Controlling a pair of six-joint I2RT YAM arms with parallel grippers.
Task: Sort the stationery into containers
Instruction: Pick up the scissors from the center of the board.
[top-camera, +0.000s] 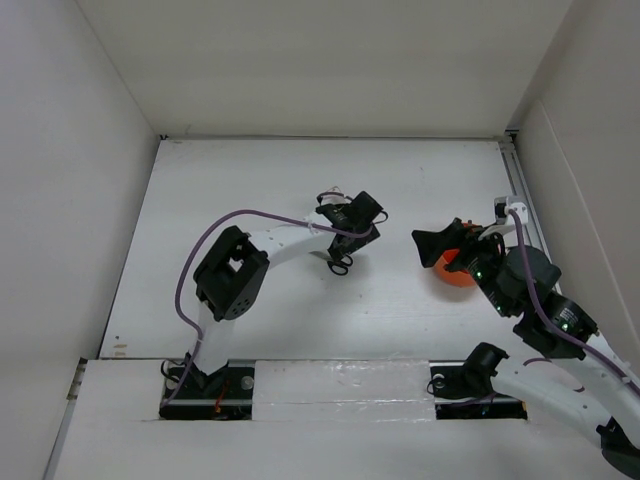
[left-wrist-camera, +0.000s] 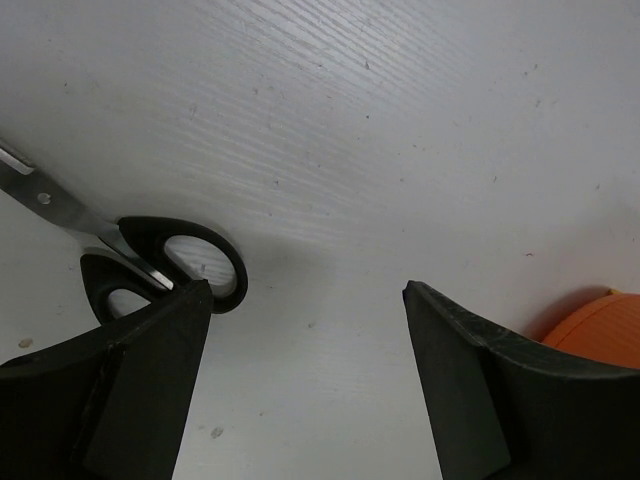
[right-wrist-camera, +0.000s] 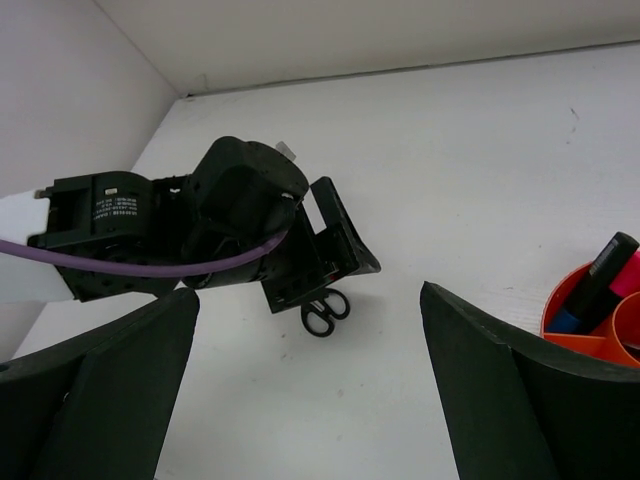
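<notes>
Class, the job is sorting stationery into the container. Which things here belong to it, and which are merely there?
Belong: black-handled scissors, orange cup, black marker standing in it.
Merely there: purple cable, white table.

My right claw (right-wrist-camera: 308, 296) stands wide, nothing between its fingers. Across the white table (right-wrist-camera: 480, 150) I see the left claw (right-wrist-camera: 335, 262) low over the black-handled scissors (right-wrist-camera: 325, 315), with a purple cable (right-wrist-camera: 150, 268) along its arm. At far right, the orange cup (right-wrist-camera: 556, 300) holds a black marker (right-wrist-camera: 603, 268), blue end down, with something pink (right-wrist-camera: 630, 276) beside it.
</notes>
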